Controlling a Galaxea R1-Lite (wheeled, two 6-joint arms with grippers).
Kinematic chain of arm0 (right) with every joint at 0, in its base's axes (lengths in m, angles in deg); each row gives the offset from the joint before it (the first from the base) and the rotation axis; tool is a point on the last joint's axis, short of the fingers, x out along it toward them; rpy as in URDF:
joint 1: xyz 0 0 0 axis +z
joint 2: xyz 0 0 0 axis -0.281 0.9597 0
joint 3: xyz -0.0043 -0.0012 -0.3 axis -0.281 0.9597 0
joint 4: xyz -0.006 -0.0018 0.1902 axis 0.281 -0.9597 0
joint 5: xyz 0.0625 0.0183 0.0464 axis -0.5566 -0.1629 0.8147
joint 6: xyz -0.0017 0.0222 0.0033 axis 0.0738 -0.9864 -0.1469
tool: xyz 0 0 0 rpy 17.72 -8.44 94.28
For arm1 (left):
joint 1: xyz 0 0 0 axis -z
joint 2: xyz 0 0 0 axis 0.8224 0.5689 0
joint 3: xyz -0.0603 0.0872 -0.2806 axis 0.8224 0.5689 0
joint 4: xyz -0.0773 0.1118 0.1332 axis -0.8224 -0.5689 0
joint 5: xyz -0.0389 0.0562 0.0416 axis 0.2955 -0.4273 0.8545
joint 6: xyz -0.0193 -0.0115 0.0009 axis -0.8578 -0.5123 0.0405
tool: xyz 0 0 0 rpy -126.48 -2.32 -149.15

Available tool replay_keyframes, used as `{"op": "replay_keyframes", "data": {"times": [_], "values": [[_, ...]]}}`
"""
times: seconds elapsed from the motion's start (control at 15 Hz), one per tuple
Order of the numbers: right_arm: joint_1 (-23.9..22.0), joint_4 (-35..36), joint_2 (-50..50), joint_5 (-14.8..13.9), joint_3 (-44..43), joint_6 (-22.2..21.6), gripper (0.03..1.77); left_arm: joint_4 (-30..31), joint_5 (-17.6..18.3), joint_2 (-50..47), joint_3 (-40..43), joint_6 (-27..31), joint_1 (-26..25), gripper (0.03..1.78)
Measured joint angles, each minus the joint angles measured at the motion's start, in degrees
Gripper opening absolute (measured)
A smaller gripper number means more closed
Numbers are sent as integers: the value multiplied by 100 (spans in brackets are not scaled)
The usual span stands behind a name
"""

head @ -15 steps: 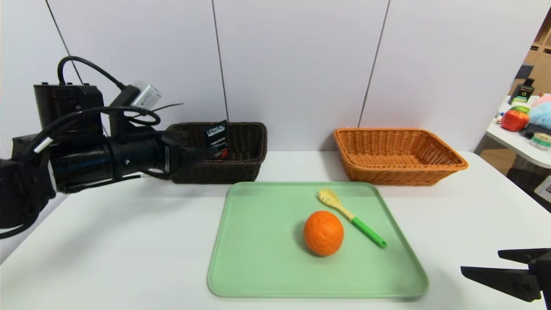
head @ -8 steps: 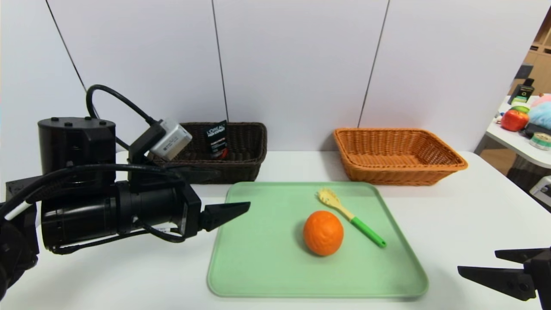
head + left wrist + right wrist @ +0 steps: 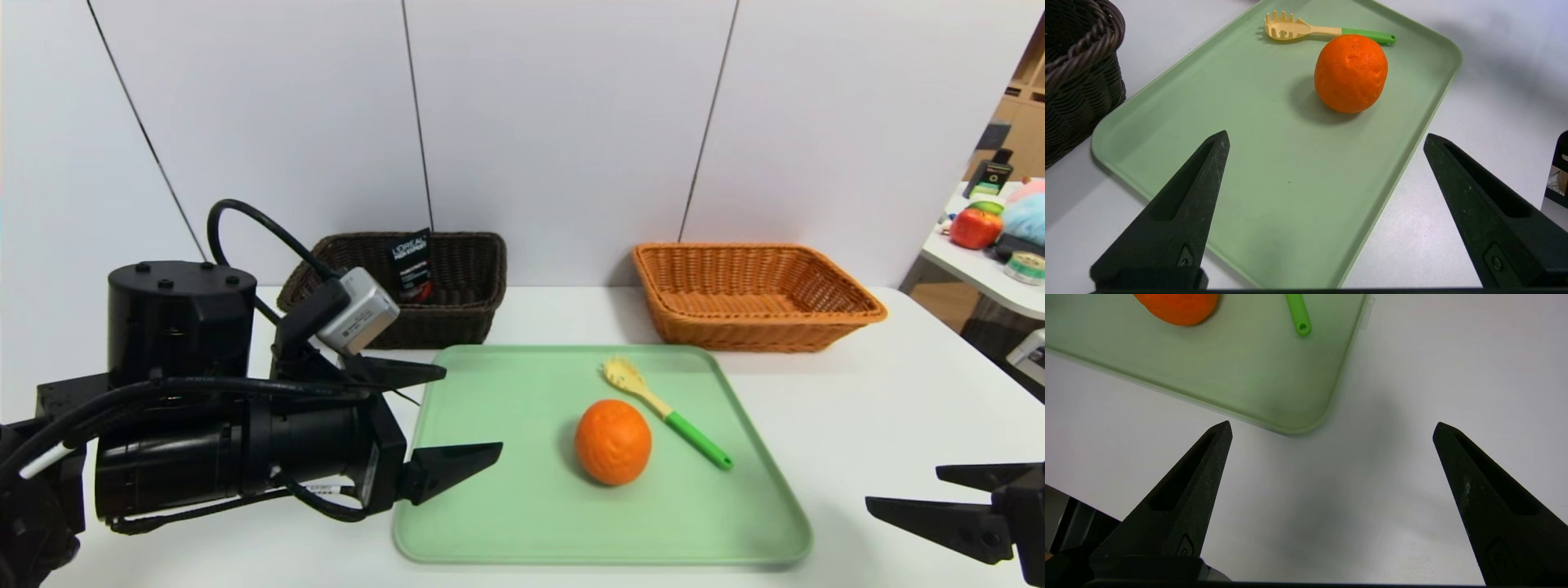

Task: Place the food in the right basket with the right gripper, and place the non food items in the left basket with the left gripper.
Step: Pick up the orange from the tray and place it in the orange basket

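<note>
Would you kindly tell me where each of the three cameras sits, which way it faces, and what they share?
Head view: on the head, facing forward and down at the dark basket, orange basket and green tray; both arms show.
Left wrist view: on the left wrist, facing the tray past the left gripper's open jaws.
Right wrist view: on the right wrist, facing a tray corner and white table past the right gripper's open jaws.
Both wrist views share the tray, orange fruit and green handle.
</note>
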Motion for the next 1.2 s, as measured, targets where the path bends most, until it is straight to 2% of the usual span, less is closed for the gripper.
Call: {"op": "replay_keyframes", "data": {"times": [0.2, 0.53, 0.93, 1.2], "values": [[383, 577, 121, -46, 28, 26, 170, -9, 26, 30, 44, 23, 13, 169], [1182, 1456, 898, -63, -155, 39, 170, -48, 15, 255, 46, 37, 99, 169], [1974, 1345, 1980, -89, -1263, -22, 170, -48, -20, 384, 24, 26, 123, 169], [2406, 1241, 2677, -441, -1985, -173, 170, -44, -201, 384, 17, 28, 107, 169]]}}
